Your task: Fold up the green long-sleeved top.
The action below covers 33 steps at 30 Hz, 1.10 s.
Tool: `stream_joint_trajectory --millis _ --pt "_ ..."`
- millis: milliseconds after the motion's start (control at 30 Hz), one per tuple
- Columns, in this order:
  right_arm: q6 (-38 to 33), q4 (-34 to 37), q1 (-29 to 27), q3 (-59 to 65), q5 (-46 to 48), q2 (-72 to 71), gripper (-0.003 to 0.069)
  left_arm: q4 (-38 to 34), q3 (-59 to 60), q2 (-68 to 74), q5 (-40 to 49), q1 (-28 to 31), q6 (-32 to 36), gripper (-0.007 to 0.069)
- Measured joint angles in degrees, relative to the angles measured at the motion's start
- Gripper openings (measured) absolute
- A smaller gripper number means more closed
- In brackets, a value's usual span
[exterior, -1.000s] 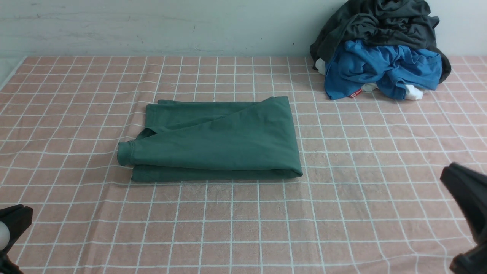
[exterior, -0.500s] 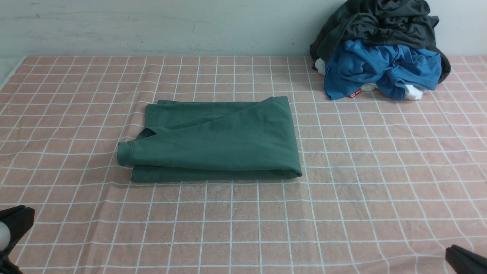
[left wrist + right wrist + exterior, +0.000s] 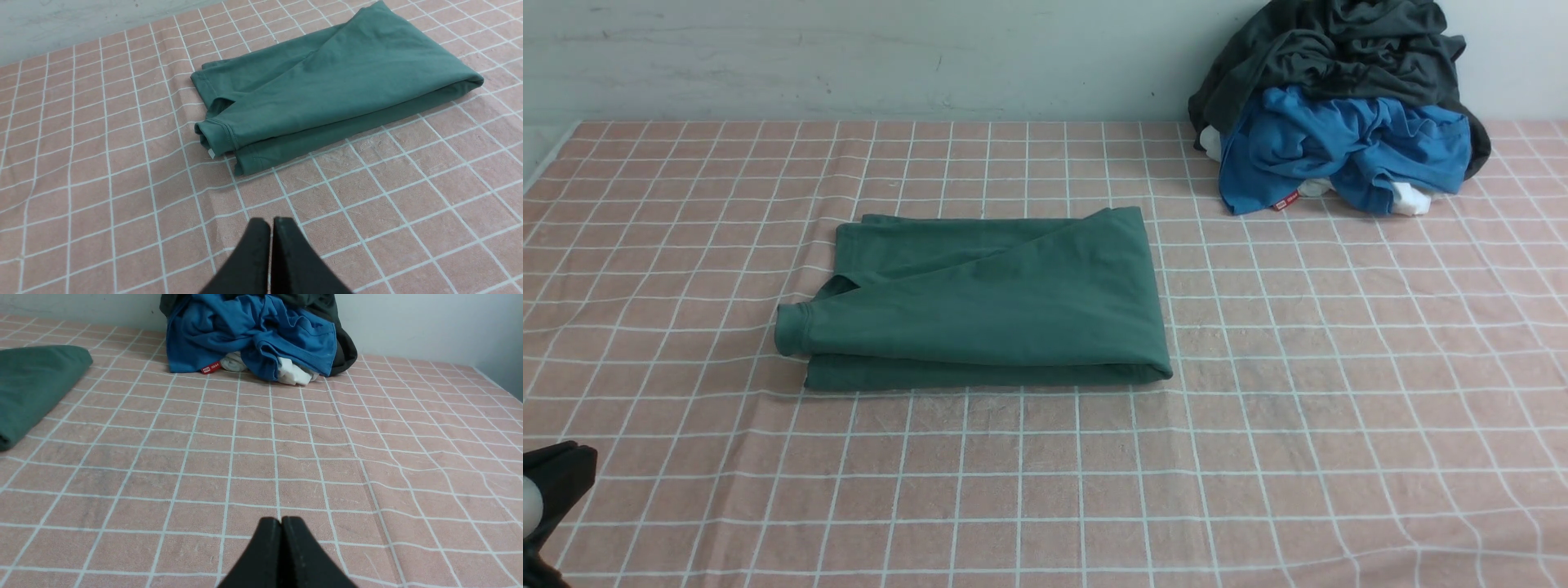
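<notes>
Since a second ago my right gripper [image 3: 281, 522] has backed out of the front view, both grippers pinched empty, the green long-sleeved top [image 3: 980, 302] lying folded mid-table, so I judge folding finished.

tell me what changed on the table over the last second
The right arm drew back toward the robot and has dropped out of the front view; its right gripper is shut and empty. The left gripper, the green long-sleeved top and the clothes pile stayed put.
</notes>
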Motion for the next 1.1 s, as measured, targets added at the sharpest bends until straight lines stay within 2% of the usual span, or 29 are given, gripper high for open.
stream_joint_trajectory --millis 600,767,833,933,1033,1100 --pt "0.17 0.0 -0.06 0.0 0.22 0.0 -0.0013 -0.22 0.4 -0.17 0.82 0.0 0.0 -0.0003" --pt "0.17 0.0 -0.06 0.0 0.22 0.0 -0.0013 -0.14 6.58 -6.33 -2.22 0.28 0.06 -0.0003" --pt "0.17 0.0 -0.06 0.0 0.22 0.0 -0.0013 0.5 10.0 -10.62 -4.79 0.94 0.06 -0.0003" --pt "0.17 0.0 -0.06 0.0 0.22 0.0 -0.0013 0.62 18.82 -19.62 -14.59 3.5 0.06 -0.0003" --pt "0.17 0.0 -0.06 0.0 0.3 0.0 -0.0013 0.69 26.02 -22.12 -23.18 6.39 0.06 -0.0003" --pt "0.22 0.0 -0.06 0.0 0.3 0.0 -0.0013 0.69 28.63 -22.35 -25.34 8.25 0.06 -0.0003"
